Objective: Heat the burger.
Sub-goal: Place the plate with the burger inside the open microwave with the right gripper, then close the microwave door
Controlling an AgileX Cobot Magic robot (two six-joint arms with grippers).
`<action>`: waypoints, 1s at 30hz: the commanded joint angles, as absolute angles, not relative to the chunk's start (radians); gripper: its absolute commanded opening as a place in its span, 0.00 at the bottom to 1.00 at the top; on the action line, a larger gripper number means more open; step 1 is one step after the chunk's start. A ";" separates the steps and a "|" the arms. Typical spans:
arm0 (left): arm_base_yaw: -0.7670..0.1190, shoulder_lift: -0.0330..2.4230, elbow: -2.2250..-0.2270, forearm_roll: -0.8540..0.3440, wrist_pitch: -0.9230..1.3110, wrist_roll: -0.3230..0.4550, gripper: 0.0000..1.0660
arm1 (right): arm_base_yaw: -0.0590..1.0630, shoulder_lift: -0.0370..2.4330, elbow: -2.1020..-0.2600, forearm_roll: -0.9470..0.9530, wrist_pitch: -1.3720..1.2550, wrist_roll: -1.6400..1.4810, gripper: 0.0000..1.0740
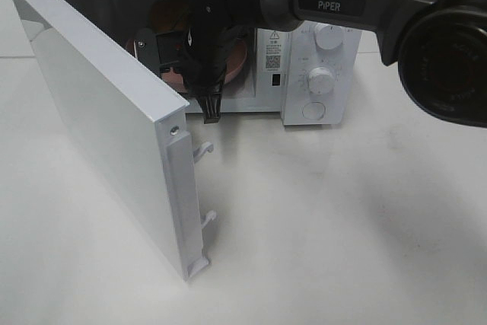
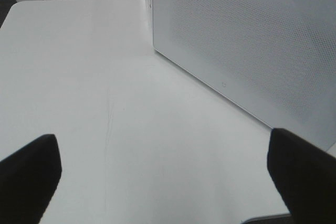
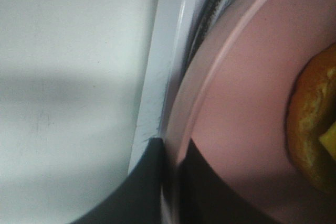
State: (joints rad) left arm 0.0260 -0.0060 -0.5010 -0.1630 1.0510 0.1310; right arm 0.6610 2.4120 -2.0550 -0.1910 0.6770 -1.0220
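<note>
burger (image 3: 315, 129) on pink plate (image 3: 236, 103) in the open microwave (image 1: 319, 43), plate rim pinched by the right gripper (image 3: 170, 153).

the burger is seen just beyond the fingertips, farther into the cavity; only a bun edge is shown, so its upright axis cannot be checked. the plate's near rim is held at the microwave's front edge. the next move is judged to be a release and a straight pull-back toward the near side, since the door (image 1: 99, 112), swung wide on the left, would be blocked by the right arm (image 1: 335, 5) crossing the opening. the left gripper (image 2: 168, 182), jaws wide apart and empty over the table (image 2: 105, 77), is judged nearer to the door. the dials (image 1: 329, 36) are set right of the opening.
</note>
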 commanded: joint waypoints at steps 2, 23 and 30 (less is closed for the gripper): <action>0.022 -0.016 -0.497 -0.173 1.037 0.131 0.94 | 0.660 2.423 -2.087 -0.208 0.609 -1.013 0.05; 0.022 -0.016 -0.497 -0.173 1.037 0.131 0.94 | 0.660 2.368 -2.009 -0.183 0.605 -0.964 0.57; 0.022 -0.016 -0.497 -0.173 1.037 0.131 0.94 | 0.660 2.311 -1.922 -0.167 0.539 -0.963 0.65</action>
